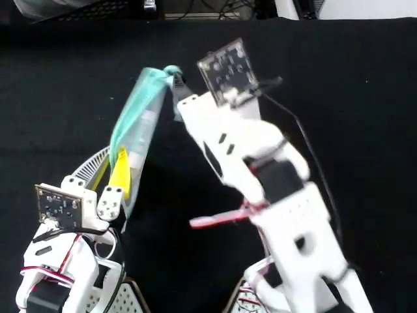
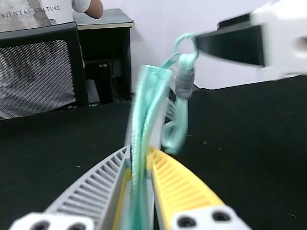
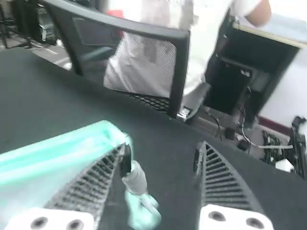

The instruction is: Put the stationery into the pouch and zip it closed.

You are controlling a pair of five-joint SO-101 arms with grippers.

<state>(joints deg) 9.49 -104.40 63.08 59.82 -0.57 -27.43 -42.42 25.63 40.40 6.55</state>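
high view: the pouch [image 1: 138, 120] has its long axis running from my left gripper [image 2: 139, 154] out to the right gripper [image 3: 163, 147]. left is clamped on the pouch's near end. right is spread wide, with the zipper pull [image 3: 135, 178] at the far end just beside one finger, not between them. right arm is nearer; i judge it must shift sideways onto the pull.

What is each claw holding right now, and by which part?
Left claw clamps the pouch by one end; right claw, open beside the zipper pull, holds nothing.
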